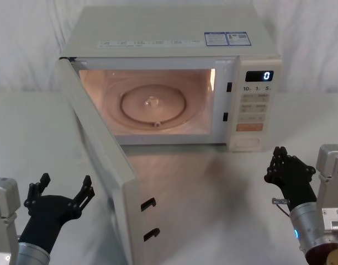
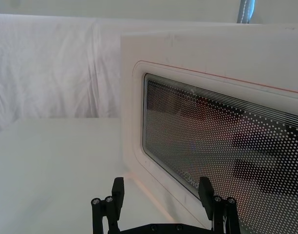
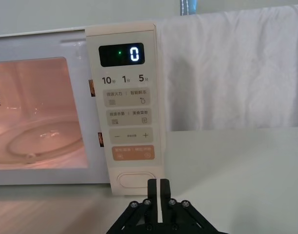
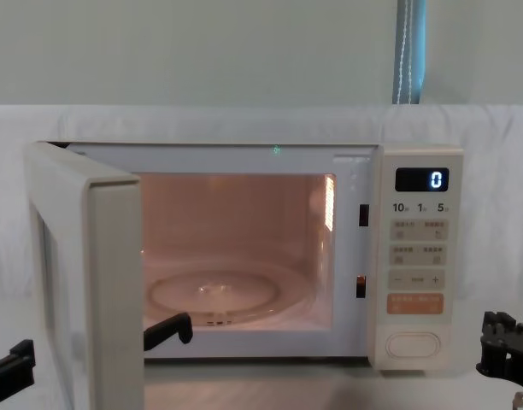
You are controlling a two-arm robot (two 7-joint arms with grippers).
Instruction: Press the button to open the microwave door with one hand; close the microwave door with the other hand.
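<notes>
White cloth backs a pale table (image 1: 36, 138); the microwave door (image 1: 97, 160) stands swung wide toward the robot's left, cavity lit, the button (image 1: 247, 142) low on the keypad; the left gripper (image 1: 59, 192), fingers spread wide, sits just outside the door; the right gripper (image 1: 279, 165), pinched closed, rests near the button; I'd push flat against the outer panel near its free edge.

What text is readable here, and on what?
"0": digital display on the keypad panel.
"10", "1", "5": row under the display.
Small grey print on the keys and the orange key: too small to read.
Stickers on the microwave top: blurred.
</notes>
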